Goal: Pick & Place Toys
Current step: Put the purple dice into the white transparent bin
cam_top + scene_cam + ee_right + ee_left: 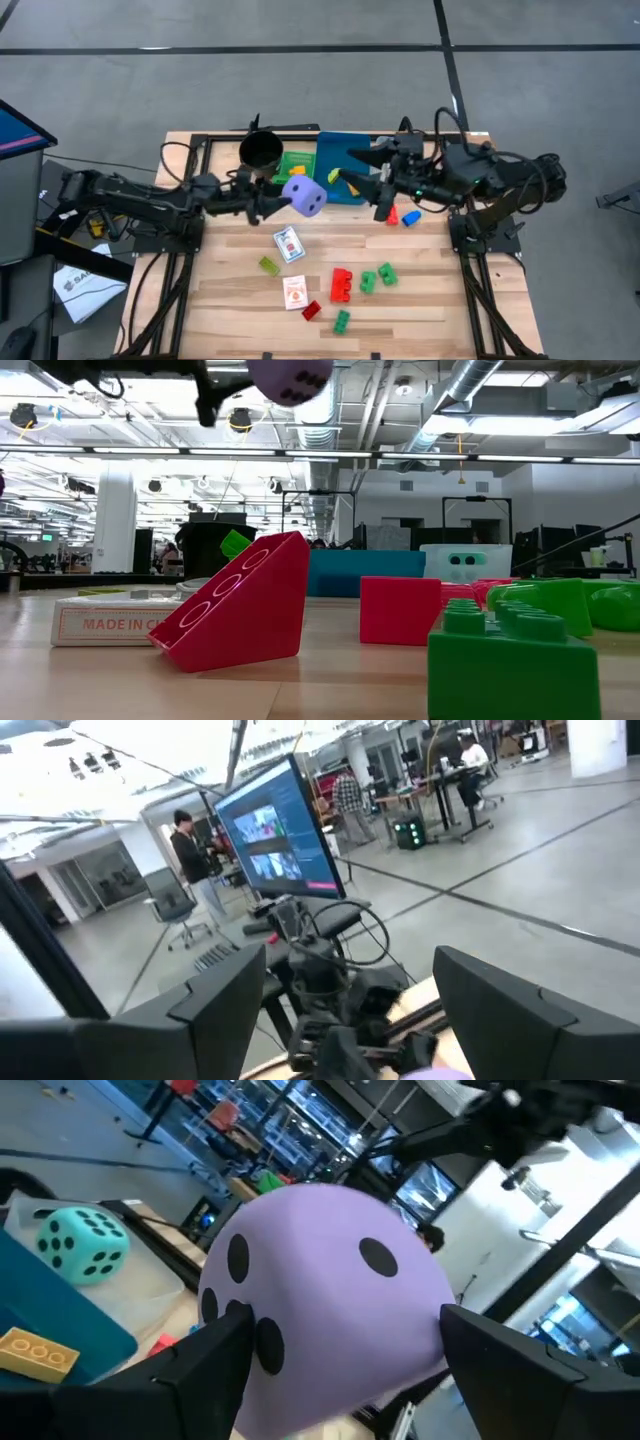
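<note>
The left tool [272, 204] grips the purple die [304, 195] by two flat sides, up in the air near the blue tray [345, 160]. The die looks soft and light, so squeeze gently. The left arm reaches out level. The right tool [385, 190] waits open, holding nothing, above the surface [430, 290].

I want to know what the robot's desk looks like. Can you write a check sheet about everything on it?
Surface: wooden table, scattered with toys.
Job's things: purple die held aloft; bricks; card packs; cyan die in clear bin beside blue tray.
Clutter: black cup, green tray.
Grippers: left gripper grips the purple die; right gripper open, empty, over the blue tray's edge.
Cables: along both arms.
Surroundings: people, desks, monitor.
</note>
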Robot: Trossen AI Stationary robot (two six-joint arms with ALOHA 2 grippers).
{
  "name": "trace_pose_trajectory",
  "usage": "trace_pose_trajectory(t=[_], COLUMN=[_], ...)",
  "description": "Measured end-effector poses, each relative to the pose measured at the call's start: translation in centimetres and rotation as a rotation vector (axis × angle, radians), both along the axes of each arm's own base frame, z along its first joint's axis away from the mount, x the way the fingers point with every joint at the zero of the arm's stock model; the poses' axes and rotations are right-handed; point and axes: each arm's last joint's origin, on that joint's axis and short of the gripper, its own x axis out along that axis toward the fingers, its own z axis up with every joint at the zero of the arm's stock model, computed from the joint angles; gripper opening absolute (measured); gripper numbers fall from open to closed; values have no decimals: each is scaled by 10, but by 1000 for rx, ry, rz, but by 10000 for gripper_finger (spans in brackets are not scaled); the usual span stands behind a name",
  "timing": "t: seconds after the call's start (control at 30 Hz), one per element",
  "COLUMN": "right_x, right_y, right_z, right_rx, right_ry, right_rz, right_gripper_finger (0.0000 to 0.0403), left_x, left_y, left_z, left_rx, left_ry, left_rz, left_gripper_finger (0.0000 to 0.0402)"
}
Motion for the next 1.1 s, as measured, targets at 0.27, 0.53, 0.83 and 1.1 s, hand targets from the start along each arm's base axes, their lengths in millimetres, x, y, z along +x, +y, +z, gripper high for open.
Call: trace_pose_trajectory(t=[0.27,0.53,0.83,1.1], right_x=[-13,12,56,53], right_y=[-4,0,-1,-8], right_z=[-20,-56,-103,-121], right_rx=[-16,-48,80,286], right_ry=[241,465,659,808], right_rz=[1,-23,78,33], right_gripper_finger=[283,282,281,281], left_x=[13,1,-23,-33], left_y=[10,9,10,13], left_z=[-3,39,50,44], left_rx=[-102,-84,44,44], left_ry=[-89,-258,-176,-59], left_rz=[-1,-41,-6,10], left_gripper_finger=[298,251,195,195])
